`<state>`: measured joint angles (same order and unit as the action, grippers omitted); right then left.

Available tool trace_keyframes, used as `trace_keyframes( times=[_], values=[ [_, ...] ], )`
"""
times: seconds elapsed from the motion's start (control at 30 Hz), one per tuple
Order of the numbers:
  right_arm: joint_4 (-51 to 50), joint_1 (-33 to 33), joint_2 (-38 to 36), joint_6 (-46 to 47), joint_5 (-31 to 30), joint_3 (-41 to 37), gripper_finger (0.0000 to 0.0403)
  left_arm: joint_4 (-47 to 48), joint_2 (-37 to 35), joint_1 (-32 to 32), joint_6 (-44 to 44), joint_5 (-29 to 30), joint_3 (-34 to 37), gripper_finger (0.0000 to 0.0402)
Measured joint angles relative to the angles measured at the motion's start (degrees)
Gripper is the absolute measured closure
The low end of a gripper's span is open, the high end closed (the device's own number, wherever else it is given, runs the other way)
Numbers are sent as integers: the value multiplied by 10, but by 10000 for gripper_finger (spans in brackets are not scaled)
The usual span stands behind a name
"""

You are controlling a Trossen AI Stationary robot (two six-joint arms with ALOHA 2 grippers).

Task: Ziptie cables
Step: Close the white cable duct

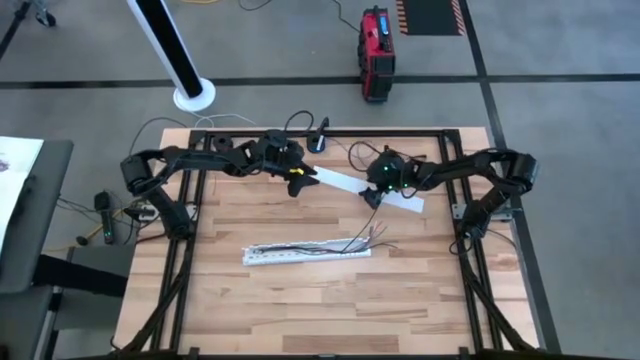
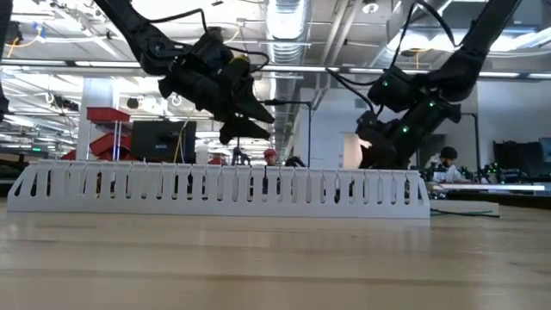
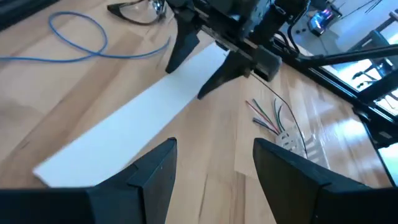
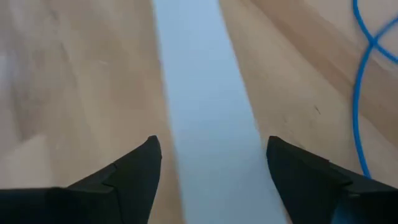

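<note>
The cables (image 1: 330, 245) lie in a thin bunch along a long white perforated strip (image 1: 305, 253) at mid-table, and their coloured ends (image 3: 273, 118) stick out past its right end. Toward the far edge, a flat plain white strip (image 1: 365, 188) lies slanted on the wood. My left gripper (image 1: 298, 182) hovers open over that strip's left end (image 3: 93, 155). My right gripper (image 1: 374, 197) stands open with a finger on either side of the strip (image 4: 205, 112) around its middle. I see neither gripper touching it.
A blue cord (image 3: 74, 37) loops on the wood by the far edge, next to a pair of glasses (image 3: 140, 9). A small dark device (image 1: 320, 140) sits at the far edge. Bare wood (image 1: 320, 310) stretches toward the near edge.
</note>
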<state>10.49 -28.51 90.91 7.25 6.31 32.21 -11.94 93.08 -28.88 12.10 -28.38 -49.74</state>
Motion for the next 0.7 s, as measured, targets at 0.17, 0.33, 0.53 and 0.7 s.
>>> trace_keyframes(
  times=[0.17,0.33,0.53,0.7],
  values=[
    [-5,11,63,25,-8,6,102,-12,3,3,-3,16,0,194],
    [23,49,87,44,-70,7,93,-27,3,2,15,8,0,194],
    [53,94,105,79,-182,-3,101,-26,3,5,20,2,0,194],
    [76,101,110,93,-194,-11,104,-26,3,6,20,2,0,194]
  ],
)
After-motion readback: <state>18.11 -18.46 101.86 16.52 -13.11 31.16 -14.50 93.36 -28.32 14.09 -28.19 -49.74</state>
